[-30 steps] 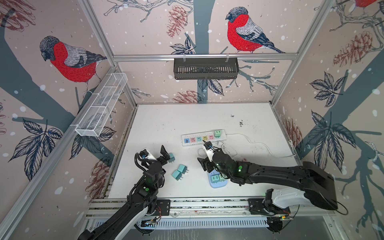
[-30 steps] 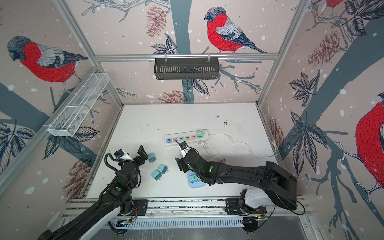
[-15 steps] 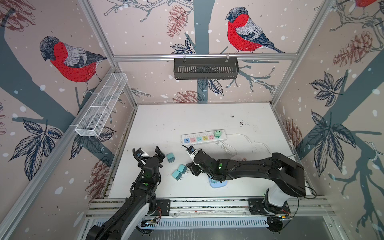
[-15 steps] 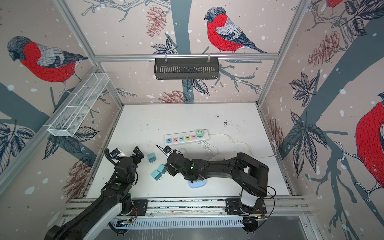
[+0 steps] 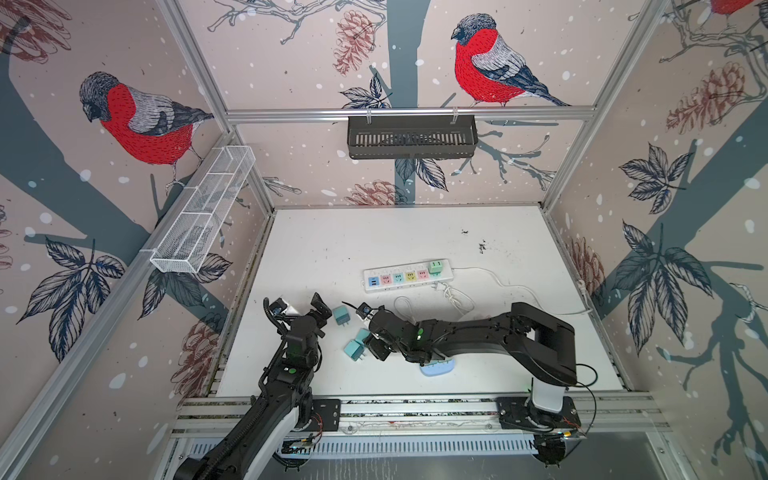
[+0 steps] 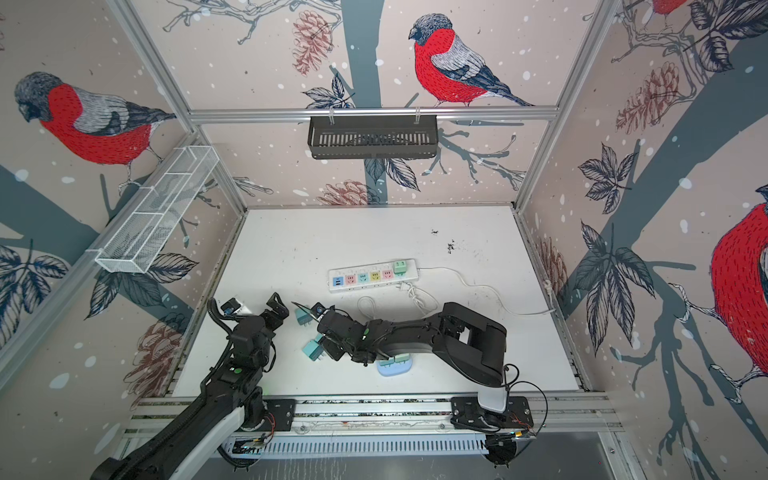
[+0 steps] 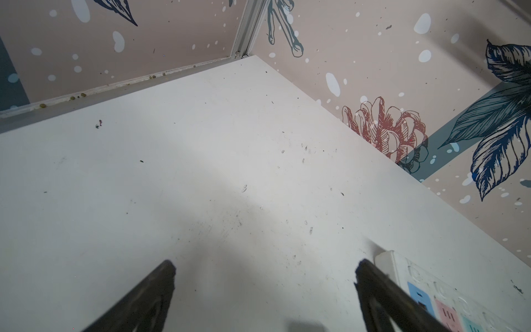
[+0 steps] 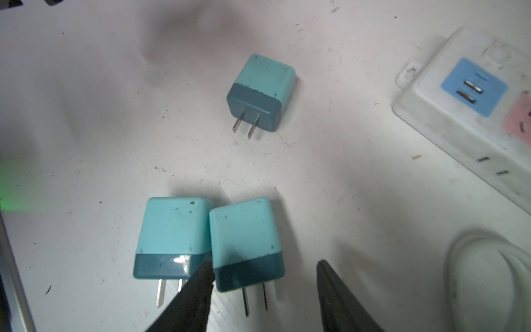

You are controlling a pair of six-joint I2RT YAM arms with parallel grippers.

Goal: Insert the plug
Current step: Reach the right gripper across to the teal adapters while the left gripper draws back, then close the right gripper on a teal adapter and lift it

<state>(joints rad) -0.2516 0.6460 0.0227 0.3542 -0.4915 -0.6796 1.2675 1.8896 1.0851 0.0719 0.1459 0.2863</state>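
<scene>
Three teal plugs with dark bases lie loose on the white table. My right gripper is open around one plug, whose prongs point toward the wrist. One finger touches its side and the other stands apart. A second plug leans against it, and a third plug lies farther off. In both top views the right gripper is low over that pair. The white power strip has coloured sockets. My left gripper is open and empty.
A green plug sits in the strip's right-end socket. A pale blue tray with more plugs lies under the right arm. The strip's white cable coils beside it. A black basket and a wire shelf hang on the walls.
The right arm swung left from above the blue tray to the loose plugs, and its jaws narrowed around one. The left gripper shifted slightly and stayed open.
</scene>
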